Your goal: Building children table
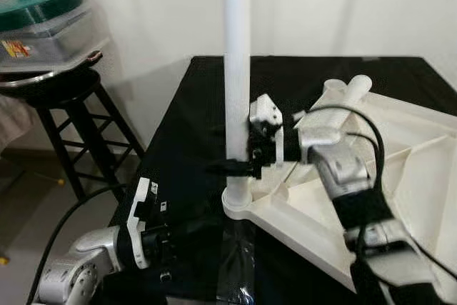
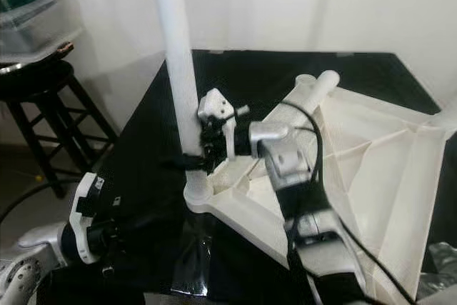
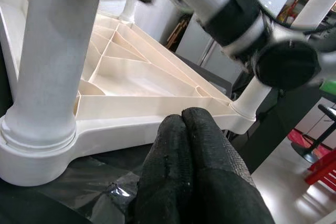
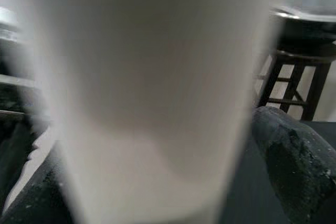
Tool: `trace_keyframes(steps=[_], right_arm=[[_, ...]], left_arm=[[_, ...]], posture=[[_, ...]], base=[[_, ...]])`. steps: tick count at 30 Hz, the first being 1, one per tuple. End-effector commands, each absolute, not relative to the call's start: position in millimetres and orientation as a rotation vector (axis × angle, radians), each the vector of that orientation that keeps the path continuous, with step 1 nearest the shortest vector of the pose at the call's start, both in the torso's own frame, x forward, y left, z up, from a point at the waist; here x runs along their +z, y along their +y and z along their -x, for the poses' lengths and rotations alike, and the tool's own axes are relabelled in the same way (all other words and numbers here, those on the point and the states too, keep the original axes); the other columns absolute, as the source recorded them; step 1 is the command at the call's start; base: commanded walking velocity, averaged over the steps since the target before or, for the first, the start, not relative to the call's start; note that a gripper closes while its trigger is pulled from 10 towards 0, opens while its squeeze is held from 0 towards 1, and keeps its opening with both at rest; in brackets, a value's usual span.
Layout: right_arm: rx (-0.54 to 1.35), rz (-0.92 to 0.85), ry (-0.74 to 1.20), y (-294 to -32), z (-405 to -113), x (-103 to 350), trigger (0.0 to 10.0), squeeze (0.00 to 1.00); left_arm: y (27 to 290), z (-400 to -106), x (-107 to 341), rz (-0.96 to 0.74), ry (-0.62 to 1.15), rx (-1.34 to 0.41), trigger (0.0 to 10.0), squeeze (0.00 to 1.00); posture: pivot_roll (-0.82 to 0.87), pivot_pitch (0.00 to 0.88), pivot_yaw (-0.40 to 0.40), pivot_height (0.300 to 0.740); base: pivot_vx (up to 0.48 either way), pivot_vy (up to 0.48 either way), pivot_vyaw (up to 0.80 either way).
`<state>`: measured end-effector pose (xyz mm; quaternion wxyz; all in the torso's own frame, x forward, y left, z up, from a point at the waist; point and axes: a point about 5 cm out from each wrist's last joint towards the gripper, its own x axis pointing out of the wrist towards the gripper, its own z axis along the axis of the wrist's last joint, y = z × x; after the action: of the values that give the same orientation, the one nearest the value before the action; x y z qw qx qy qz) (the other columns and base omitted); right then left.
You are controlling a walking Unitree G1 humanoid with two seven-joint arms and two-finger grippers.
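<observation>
A white plastic tabletop (image 1: 421, 169) lies upside down on a black table (image 1: 193, 119). One white table leg (image 1: 235, 69) stands upright in its near corner socket (image 1: 239, 201). My right gripper (image 1: 239, 168) is shut on this leg just above the socket, and the right wrist view has the leg (image 4: 152, 93) between its fingers (image 4: 299, 156). A second leg (image 2: 325, 83) lies across the tabletop, with one end by the far corner. Low at the table's near left edge, my left gripper (image 1: 168, 248) is shut with nothing in it, and its fingertips (image 3: 194, 171) point at the tabletop rim (image 3: 136, 124).
A dark wooden stool (image 1: 64, 105) stands left of the table and carries a clear container with a green lid (image 1: 43, 12). Crumpled clear plastic wrap (image 1: 239, 262) lies on the black table in front of the socket. A white wall is behind.
</observation>
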<state>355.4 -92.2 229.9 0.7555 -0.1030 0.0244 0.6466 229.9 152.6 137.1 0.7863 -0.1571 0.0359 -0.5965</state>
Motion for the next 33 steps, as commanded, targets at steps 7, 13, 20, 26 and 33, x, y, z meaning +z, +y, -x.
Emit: trace_keyframes(steps=[7, 13, 20, 26, 33], right_arm=[[1.447, 0.151, 0.089, -90, -363, 220, 0.0, 0.0], [1.374, 0.169, 0.08, -96, -363, 210, 0.0, 0.0], [0.897, 0.176, 0.114, -103, -364, 189, 0.0, 0.0], [0.685, 0.203, 0.189, -76, -330, 152, 0.0, 0.0], [0.689, 0.192, 0.165, -61, -320, 146, 0.0, 0.0]], left_arm=[[153, -227, 133, 0.338, 0.09, -1.269, 10.0, 0.0], [151, -227, 133, 0.343, 0.085, -1.271, 10.0, 0.0], [153, -228, 134, 0.339, 0.077, -1.268, 10.0, 0.0], [156, -229, 135, 0.337, 0.069, -1.26, 10.0, 0.0], [155, -232, 134, 0.334, 0.076, -1.268, 10.0, 0.0]], posture=[[-0.04, 0.0, 0.003, 0.74], [-0.05, 0.0, -0.001, 0.74], [-0.06, 0.0, -0.017, 0.74], [-0.09, 0.0, 0.007, 0.74], [-0.08, 0.0, 0.001, 0.74]], base=[[0.0, 0.0, 0.0], [0.0, 0.0, 0.0], [0.0, 0.0, 0.0], [0.0, 0.0, 0.0], [0.0, 0.0, 0.0]])
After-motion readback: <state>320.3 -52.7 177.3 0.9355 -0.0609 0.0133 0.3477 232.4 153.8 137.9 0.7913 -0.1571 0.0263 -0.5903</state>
